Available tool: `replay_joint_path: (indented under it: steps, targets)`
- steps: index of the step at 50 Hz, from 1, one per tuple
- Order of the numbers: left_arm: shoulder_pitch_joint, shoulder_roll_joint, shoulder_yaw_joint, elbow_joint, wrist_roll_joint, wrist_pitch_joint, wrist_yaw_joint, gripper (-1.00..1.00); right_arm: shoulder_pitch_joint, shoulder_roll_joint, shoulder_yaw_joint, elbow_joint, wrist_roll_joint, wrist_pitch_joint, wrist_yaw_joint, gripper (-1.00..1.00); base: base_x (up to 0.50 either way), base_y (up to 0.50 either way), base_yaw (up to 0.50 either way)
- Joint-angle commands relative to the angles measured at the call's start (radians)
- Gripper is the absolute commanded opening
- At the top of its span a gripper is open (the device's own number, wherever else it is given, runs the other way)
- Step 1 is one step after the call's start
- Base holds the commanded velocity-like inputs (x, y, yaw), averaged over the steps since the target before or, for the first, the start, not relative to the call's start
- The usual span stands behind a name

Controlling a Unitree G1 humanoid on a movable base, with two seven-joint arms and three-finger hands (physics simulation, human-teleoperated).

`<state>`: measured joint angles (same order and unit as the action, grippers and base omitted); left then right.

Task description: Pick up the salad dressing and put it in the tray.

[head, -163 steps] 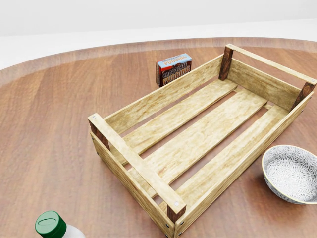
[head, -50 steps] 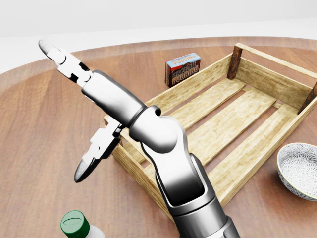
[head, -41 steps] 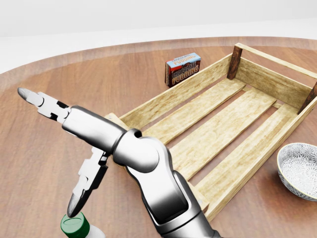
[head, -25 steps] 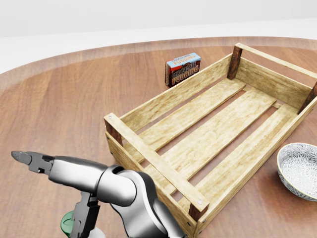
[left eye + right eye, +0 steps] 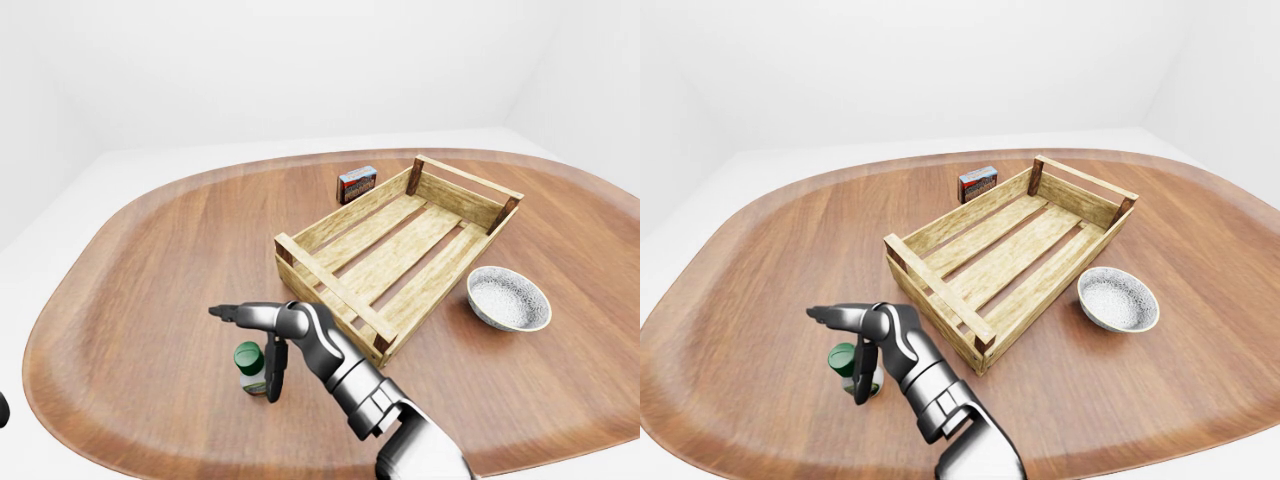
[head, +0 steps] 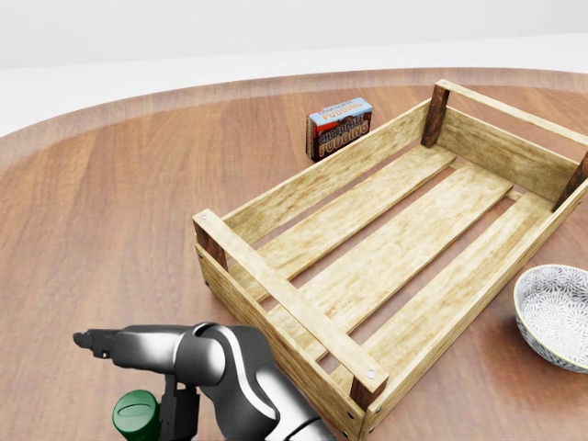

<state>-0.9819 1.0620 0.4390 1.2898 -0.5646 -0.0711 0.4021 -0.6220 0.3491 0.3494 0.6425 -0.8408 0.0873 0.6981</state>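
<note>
Lower left of the left-eye view: the right hand (image 5: 262, 345) stands open, fingers spread about the upright green-capped salad dressing (image 5: 250, 367) on the tabletop (image 5: 150, 260). The head view crops the bottle to its cap. The tray (image 5: 400, 245) sits mid-frame.

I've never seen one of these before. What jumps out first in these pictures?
The shiny silver right hand at the bottom of the left-eye view, its fingers spread open around a small green-capped salad dressing bottle standing on the big wooden table. Just right of it sits an empty slatted wooden tray, with a patterned bowl on its right and a pudding box above it.
</note>
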Motion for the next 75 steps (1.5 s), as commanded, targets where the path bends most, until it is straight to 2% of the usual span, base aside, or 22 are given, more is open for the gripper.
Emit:
replay_joint_path:
  steps: [1, 9, 14, 19, 20, 28, 36, 43, 46, 51, 56, 60, 68, 75]
  targets:
    - [0.006, -0.003, 0.003, 0.003, -0.007, 0.005, -0.003, 1.00, -0.067, 0.000, -0.036, 0.149, -0.084, 0.000, 0.000, 1.00, 0.00, 0.00, 0.00]
    - [0.006, -0.005, 0.003, 0.004, -0.011, 0.010, -0.003, 1.00, -0.057, 0.000, -0.027, 0.174, -0.122, 0.000, 0.000, 1.00, 0.00, 0.00, 0.00]
    - [0.010, -0.009, 0.004, 0.006, -0.011, 0.009, -0.004, 1.00, -0.071, 0.000, -0.052, 0.236, -0.096, 0.000, 0.000, 1.00, 0.00, 0.00, 0.00]
    - [0.010, -0.009, 0.004, 0.006, -0.012, 0.012, -0.005, 1.00, -0.048, 0.000, -0.061, 0.202, -0.047, 0.000, 0.000, 1.00, 0.00, 0.00, 0.00]
    - [0.010, -0.011, 0.005, 0.007, -0.013, 0.012, -0.006, 1.00, -0.025, 0.000, -0.068, 0.165, -0.022, 0.000, 0.000, -1.00, 0.00, 0.00, 0.00]
    - [0.006, -0.015, 0.002, 0.006, -0.011, 0.015, -0.007, 1.00, -0.042, 0.000, -0.066, 0.172, 0.043, 0.000, 0.000, -1.00, 0.00, 0.00, 0.00]
    - [0.008, -0.016, 0.002, 0.006, -0.006, 0.007, -0.005, 1.00, -0.066, 0.000, -0.056, 0.179, 0.056, 0.000, 0.000, -0.99, 0.00, 0.00, 0.00]
    - [0.008, -0.018, 0.003, 0.006, -0.008, 0.010, -0.009, 1.00, -0.195, -0.002, -0.095, 0.139, 0.032, 0.000, 0.000, -1.00, 0.00, 0.00, 0.00]
    - [0.008, -0.021, 0.001, 0.006, -0.005, 0.008, -0.008, 1.00, -0.260, -0.070, -0.100, 0.046, -0.013, 0.000, 0.000, -1.00, 0.00, 0.00, 0.00]
    - [0.005, -0.030, -0.004, 0.006, 0.000, 0.008, -0.013, 1.00, -0.268, -0.119, -0.096, -0.122, -0.091, 0.000, 0.000, -0.99, 0.00, 0.00, 0.00]
    - [0.004, -0.032, -0.003, 0.006, 0.003, 0.008, -0.015, 1.00, -0.331, -0.192, -0.042, -0.194, -0.021, 0.000, 0.000, -0.99, 0.00, 0.00, 0.00]
    - [0.004, -0.032, -0.002, 0.006, 0.003, 0.009, -0.016, 1.00, -0.390, -0.238, -0.037, -0.220, 0.016, 0.000, 0.000, -0.99, 0.00, 0.00, 0.00]
    - [0.003, -0.037, -0.004, 0.007, 0.008, 0.010, -0.018, 1.00, -0.582, -0.280, -0.125, -0.176, 0.047, 0.000, 0.000, -0.99, 0.00, 0.00, 0.00]
    - [0.004, -0.038, -0.003, 0.007, 0.009, 0.010, -0.020, 1.00, -0.700, -0.260, -0.239, -0.113, 0.068, 0.000, 0.000, -1.00, 0.00, 0.00, 0.00]
